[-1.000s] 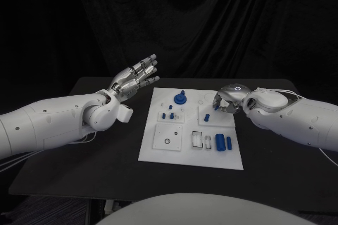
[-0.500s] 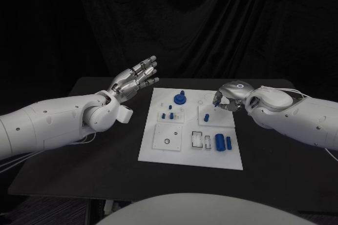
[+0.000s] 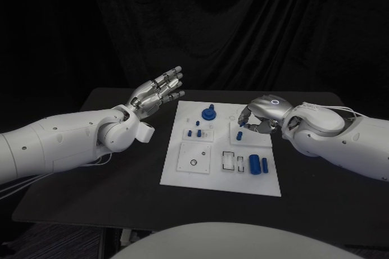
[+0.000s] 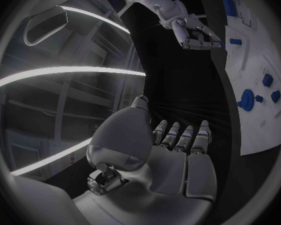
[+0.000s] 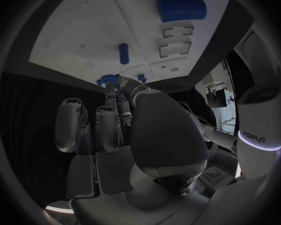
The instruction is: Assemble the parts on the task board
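White task board point(image 3: 182, 175) at the centre of the black desk point(image 3: 97, 186), blue parts point(image 3: 253, 162) lying on it, left robot hand point(image 3: 155, 91) raised off the board's far left corner, fingers spread and empty, right robot hand point(image 3: 258, 116) curled over the board's far right edge, pinching a small blue peg

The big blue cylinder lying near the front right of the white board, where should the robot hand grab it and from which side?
Grip the big blue cylinder across its middle, coming straight down from above. It lies flat on the white board with its long axis pointing away from the robot, so fingers can close on its two rounded sides. The right robot hand is nearer.
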`<state>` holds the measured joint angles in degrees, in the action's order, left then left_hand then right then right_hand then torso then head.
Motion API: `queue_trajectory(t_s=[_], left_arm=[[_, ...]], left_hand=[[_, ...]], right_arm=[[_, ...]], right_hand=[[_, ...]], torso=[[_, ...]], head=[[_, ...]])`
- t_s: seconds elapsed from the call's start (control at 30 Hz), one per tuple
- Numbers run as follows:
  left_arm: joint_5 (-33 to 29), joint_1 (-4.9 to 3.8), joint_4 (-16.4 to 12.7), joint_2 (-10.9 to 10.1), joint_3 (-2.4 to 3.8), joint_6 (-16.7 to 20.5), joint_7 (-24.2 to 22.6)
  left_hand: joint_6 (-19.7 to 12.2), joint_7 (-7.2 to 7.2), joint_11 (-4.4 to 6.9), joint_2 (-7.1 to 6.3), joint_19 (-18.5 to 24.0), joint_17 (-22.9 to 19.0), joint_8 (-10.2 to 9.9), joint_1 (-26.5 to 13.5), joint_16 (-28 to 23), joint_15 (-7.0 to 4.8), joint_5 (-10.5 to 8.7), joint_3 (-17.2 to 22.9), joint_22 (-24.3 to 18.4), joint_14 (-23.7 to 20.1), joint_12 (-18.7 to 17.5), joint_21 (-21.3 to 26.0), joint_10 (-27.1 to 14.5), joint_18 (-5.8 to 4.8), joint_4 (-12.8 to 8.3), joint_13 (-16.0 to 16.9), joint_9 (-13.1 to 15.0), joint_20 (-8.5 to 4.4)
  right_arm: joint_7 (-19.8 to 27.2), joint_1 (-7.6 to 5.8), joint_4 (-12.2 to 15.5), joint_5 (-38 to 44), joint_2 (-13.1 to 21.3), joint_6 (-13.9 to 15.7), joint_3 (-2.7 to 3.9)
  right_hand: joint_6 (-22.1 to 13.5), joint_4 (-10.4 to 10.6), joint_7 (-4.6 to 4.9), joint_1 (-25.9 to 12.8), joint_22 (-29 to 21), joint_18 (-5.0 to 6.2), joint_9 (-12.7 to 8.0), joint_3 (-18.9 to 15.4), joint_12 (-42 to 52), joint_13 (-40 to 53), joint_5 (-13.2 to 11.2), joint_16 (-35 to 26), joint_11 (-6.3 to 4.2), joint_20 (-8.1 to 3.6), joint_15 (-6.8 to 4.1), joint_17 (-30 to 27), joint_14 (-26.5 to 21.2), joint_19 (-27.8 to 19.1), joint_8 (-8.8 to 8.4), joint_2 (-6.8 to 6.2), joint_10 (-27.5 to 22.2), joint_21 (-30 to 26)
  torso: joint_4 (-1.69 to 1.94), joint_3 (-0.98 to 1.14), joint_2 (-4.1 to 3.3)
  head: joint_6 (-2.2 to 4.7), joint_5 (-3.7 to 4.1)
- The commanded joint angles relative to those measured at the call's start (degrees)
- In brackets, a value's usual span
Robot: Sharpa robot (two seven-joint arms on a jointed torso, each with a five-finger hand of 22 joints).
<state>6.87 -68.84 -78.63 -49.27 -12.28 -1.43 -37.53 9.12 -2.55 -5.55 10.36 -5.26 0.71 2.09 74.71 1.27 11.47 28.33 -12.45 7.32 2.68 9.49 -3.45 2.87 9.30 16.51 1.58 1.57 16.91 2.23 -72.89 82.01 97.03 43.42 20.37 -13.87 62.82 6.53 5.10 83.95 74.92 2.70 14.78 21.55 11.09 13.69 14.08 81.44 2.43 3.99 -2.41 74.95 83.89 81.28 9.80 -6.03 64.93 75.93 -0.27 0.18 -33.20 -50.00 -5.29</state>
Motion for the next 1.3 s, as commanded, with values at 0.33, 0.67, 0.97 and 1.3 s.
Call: queue_trajectory(t_s=[0.33, 0.67, 0.97, 1.3], left_arm=[[-0.03, 0.25, -0.12, 0.13, 0.05, -0.5, -0.64], [-0.03, 0.27, -0.13, 0.39, 0.06, -0.15, -0.57], [-0.03, 0.27, -0.06, 0.66, 0.06, -0.36, -0.44], [-0.03, 0.27, 0.03, 0.72, 0.06, -0.7, -0.14]], left_hand=[[-0.26, 0.03, -0.26, 0.16, -0.3, 0.03, 0.23, 0.34, 0.15, 0.48, 0.3, 0.33, 0.05, -0.02, -0.19, -0.27, -0.19, -0.24, -0.16, -0.03, -0.06, -0.02], [-0.33, 0.16, 0.46, 0.23, -0.32, 0.04, 0.25, 0.53, 0.14, 0.33, 0.3, 0.26, -0.09, 0.0, -0.63, -0.26, -0.75, -0.41, -0.12, -0.09, -0.05, -0.1], [-0.24, 0.21, 0.51, 0.25, -0.34, 0.07, 0.29, 0.54, 0.19, 0.34, 0.32, 0.25, -0.09, 0.1, -0.78, -0.27, -0.85, -0.42, -0.09, -0.11, -0.03, -0.11], [-0.21, 0.22, 0.49, 0.27, -0.35, 0.08, 0.31, 0.53, 0.21, 0.35, 0.33, 0.25, -0.09, 0.13, -0.63, -0.28, -0.83, -0.42, -0.08, -0.08, -0.02, -0.11]], right_arm=[[-1.99, -0.1, 5.14, 3.12, -3.8, -2.12, -0.05], [-1.86, 1.68, 2.56, 3.4, -9.69, -4.73, -0.11], [-1.97, 2.65, 0.89, 3.42, -12.18, -7.8, -0.12], [-2.21, 3.1, 0.58, 3.52, -12.84, -9.64, -0.12]], right_hand=[[-0.04, 0.04, 0.37, -0.67, 10.8, 0.49, 0.07, -0.25, -0.41, -0.19, 0.18, 0.08, 0.28, 0.19, 0.38, 0.15, 0.42, 0.13, -0.38, -0.56, 0.34, 0.13], [-0.46, 0.04, 0.48, -0.74, 10.75, 0.53, 0.0, -0.05, -0.87, -0.45, 0.24, 0.03, 0.43, 0.33, 0.51, 0.07, 0.41, 0.05, -0.8, -0.62, 0.06, -0.04], [-0.27, -0.12, 0.49, -0.59, 10.67, 0.59, 0.08, 0.11, -0.78, -0.45, 0.23, -0.14, 0.37, 0.42, 0.59, -0.23, 0.29, -0.12, -0.81, -0.5, 0.53, -0.32], [-0.15, -0.32, 0.51, -0.46, 10.67, 0.6, 0.13, 0.17, -0.66, -0.4, 0.2, -0.13, 0.33, 0.46, 0.6, -0.19, 0.28, -0.11, -0.85, -0.51, 0.94, -0.31]], torso=[[-0.09, -0.04, 0.01], [-0.09, -0.04, 0.01], [-0.2, -0.03, -0.11], [-0.06, -0.08, 0.0]], head=[[0.0, -1.32], [0.0, -1.28], [0.0, -2.03], [0.0, -1.51]])
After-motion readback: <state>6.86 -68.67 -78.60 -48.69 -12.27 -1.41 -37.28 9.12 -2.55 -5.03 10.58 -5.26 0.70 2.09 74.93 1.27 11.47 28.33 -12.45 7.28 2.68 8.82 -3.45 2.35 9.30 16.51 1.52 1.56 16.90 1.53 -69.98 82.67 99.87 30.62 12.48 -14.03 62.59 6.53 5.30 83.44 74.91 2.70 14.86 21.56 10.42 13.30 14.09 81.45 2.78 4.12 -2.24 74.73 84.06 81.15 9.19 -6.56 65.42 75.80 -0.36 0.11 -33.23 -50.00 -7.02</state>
